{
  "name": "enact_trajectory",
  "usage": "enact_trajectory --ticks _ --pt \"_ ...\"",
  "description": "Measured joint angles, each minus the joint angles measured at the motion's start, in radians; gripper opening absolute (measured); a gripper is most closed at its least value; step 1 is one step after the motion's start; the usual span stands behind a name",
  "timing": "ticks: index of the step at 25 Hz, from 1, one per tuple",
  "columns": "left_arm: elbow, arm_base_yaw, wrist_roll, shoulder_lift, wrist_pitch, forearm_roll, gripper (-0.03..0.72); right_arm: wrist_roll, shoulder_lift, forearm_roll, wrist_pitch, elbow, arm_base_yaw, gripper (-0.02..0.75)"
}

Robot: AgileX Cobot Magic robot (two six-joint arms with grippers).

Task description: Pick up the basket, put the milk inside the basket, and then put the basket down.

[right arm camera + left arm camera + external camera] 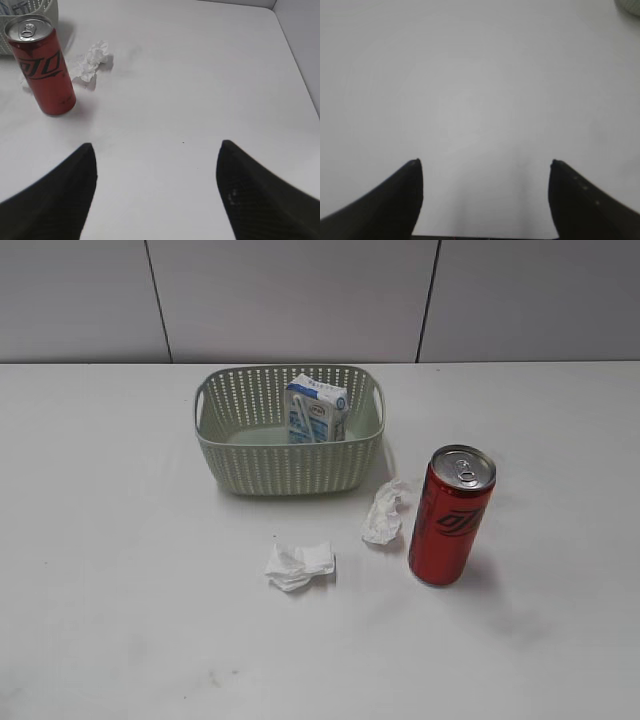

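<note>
Now perforated plastic basket (290,455) on table, boxy milk (314,411) carton inside, both end effectors (485,165) (156,145) spread

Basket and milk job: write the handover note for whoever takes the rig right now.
Left gripper: open, empty, over bare table.
Right gripper: open, empty, over bare table near the red can.
Basket: standing on the table, no arm near it.
Milk: upright inside the basket.
Done: milk is in, basket is down.
Left: nothing apparent; two crumpled tissues and the can are outside the basket.
</note>
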Motion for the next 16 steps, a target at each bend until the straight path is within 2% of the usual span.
enact_trajectory --ticks 16 --pt "0.028 0.0 0.0 -0.387 0.008 0.0 0.588 0.0 0.0 0.0 0.0 0.0 0.0 0.584"
